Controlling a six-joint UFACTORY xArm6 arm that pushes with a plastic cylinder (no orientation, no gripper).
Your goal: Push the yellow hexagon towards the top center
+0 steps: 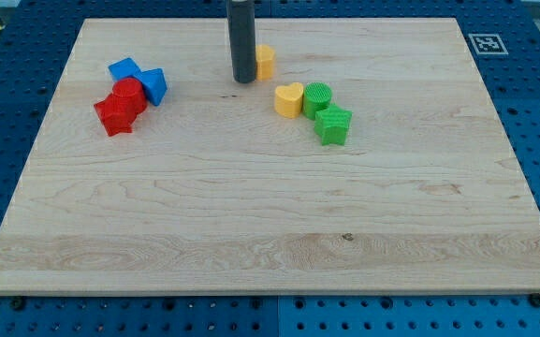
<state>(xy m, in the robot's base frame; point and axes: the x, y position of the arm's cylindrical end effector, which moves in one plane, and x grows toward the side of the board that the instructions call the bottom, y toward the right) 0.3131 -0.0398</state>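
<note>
The yellow hexagon [266, 62] lies near the view's top centre of the wooden board [270, 225], partly hidden behind my rod. My tip [243, 80] rests on the board just to the hexagon's left, touching or almost touching it. A yellow heart [289, 99] lies below and to the right of the hexagon.
A green round block [317, 97] and a green star-like block [333, 124] sit right of the yellow heart. At the view's upper left, two blue blocks [124, 70] [153, 85] and two red blocks [129, 95] [113, 115] cluster together. A marker tag [484, 43] lies off the board's top right corner.
</note>
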